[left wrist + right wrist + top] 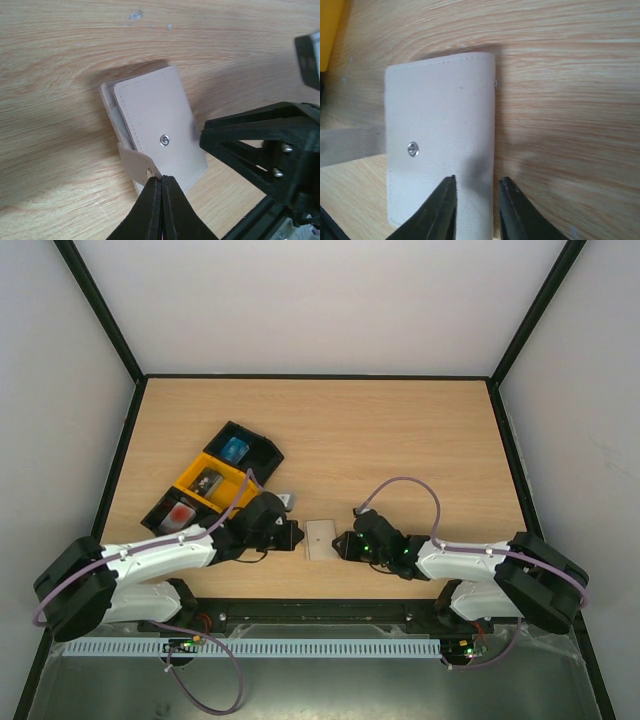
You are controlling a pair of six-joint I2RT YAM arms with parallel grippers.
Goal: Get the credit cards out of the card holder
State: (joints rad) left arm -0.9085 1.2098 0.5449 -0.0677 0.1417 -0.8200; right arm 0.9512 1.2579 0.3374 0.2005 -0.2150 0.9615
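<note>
L gripper [161, 179] pinches tan tab [134, 161] of wallet [152, 107], fingers pressed together; R gripper [477, 181] sits slightly spread over wallet's opposite end.

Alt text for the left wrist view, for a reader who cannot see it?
The left end effector, fingers shut, pinches the tan tab of a pale card holder lying on the wooden table. The right end effector sits at the holder's right edge. No red cards show.

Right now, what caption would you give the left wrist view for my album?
Left gripper, shut, pinches the beige tab of the card holder on the wooden table.
</note>
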